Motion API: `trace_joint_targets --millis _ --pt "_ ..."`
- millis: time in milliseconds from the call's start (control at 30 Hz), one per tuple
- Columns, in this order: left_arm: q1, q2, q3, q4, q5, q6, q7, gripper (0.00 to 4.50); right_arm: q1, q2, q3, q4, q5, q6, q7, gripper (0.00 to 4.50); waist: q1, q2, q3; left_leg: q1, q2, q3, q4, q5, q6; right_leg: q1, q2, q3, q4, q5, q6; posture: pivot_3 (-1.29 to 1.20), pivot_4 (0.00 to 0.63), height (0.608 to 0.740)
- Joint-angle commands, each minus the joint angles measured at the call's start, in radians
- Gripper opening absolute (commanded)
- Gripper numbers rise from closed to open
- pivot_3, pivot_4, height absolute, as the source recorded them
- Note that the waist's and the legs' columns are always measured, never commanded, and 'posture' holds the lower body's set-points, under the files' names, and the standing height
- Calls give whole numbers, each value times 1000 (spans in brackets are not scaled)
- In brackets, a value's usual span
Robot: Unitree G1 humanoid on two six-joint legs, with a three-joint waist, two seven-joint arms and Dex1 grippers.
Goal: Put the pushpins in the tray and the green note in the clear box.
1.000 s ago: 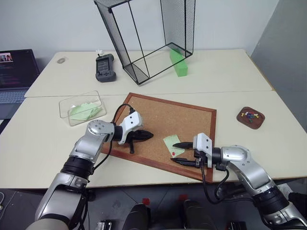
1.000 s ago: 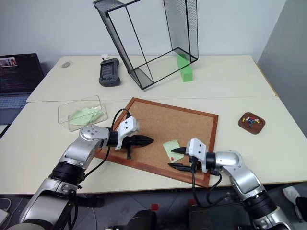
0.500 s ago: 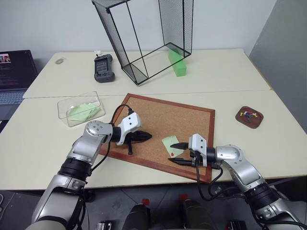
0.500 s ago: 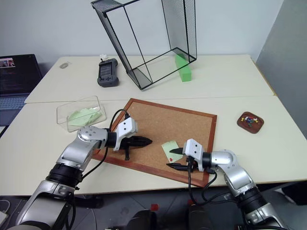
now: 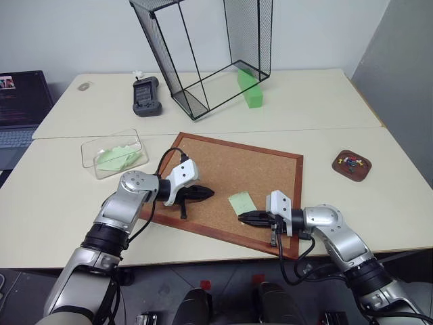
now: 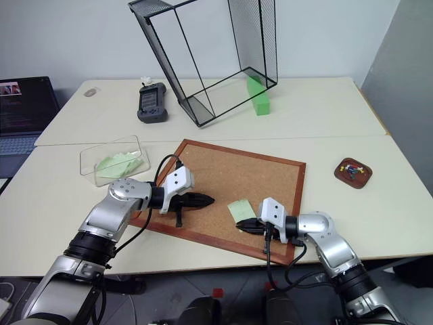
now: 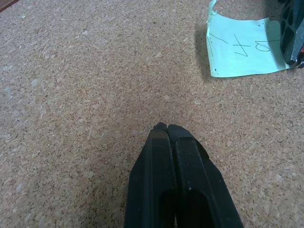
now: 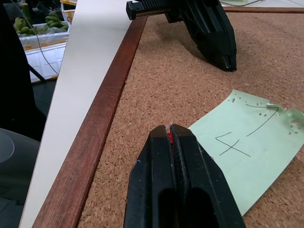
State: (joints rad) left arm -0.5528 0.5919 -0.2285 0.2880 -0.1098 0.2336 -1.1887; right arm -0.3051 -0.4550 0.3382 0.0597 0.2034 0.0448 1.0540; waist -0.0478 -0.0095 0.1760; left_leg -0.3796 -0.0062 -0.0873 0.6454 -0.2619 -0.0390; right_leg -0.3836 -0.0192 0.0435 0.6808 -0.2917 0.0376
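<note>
Right gripper (image 8: 171, 129) we've got clamped on the red pin (image 8: 169, 137) beside the note (image 5: 242, 202) on the corkboard (image 5: 223, 162); left gripper (image 7: 166, 128) pinched empty; tray (image 5: 353, 166) sits far right.

Red pushpin (image 8: 169, 138) mostly hidden between the closed fingers of the right gripper (image 8: 171, 128), just a red sliver showing beside the green note (image 8: 251, 164). Note's far corner cut by the frame edge in the right wrist view. Pins in the tray (image 5: 352, 165), right of the corkboard (image 5: 223, 162), too small to count. Laptop (image 5: 20, 101) cut off, far left of the corkboard.
</note>
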Motion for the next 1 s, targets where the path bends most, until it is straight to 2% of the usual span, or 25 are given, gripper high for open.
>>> trace_joint_targets --millis 33,300,700,733,767,867,1000 --pt "37 13 -27 10 21 26 -11 0 -14 1 -29 -21 17 -1 11 6 0 0 0 0 0 0 0 0 0 0 0 0 0 0 0 0 150 740" --pt "42 12 -24 6 19 36 -7 0 -11 -26 -66 -189 83 91 11 6 0 0 0 0 0 -1 0 0 0 0 0 0 0 0 0 0 150 740" --pt "25 2 -2 3 -5 36 -8 0 -25 -51 -106 -196 75 104 -1 6 0 0 0 0 0 -1 0 0 0 0 0 0 0 0 0 0 150 740" --pt "23 3 4 -1 -14 46 -12 197 -24 -53 -115 -197 78 108 -4 1 0 0 0 0 0 -1 0 0 0 0 -1 0 0 0 0 0 150 740" --pt "23 3 8 -4 -18 51 -15 197 -23 -54 -121 -198 81 112 -7 1 0 0 0 0 0 -1 0 0 0 0 -1 0 0 0 0 0 150 740" --pt "21 4 5 0 -15 49 -17 777 -13 -67 -150 -201 90 122 -16 0 0 0 0 -1 0 -1 0 0 0 0 -1 0 0 0 0 0 150 740" --pt "22 -1 4 3 -8 42 -7 1368 -1 -84 -244 -231 133 178 -68 0 2 0 0 -1 0 -1 0 0 0 0 -1 0 0 0 0 0 150 740"
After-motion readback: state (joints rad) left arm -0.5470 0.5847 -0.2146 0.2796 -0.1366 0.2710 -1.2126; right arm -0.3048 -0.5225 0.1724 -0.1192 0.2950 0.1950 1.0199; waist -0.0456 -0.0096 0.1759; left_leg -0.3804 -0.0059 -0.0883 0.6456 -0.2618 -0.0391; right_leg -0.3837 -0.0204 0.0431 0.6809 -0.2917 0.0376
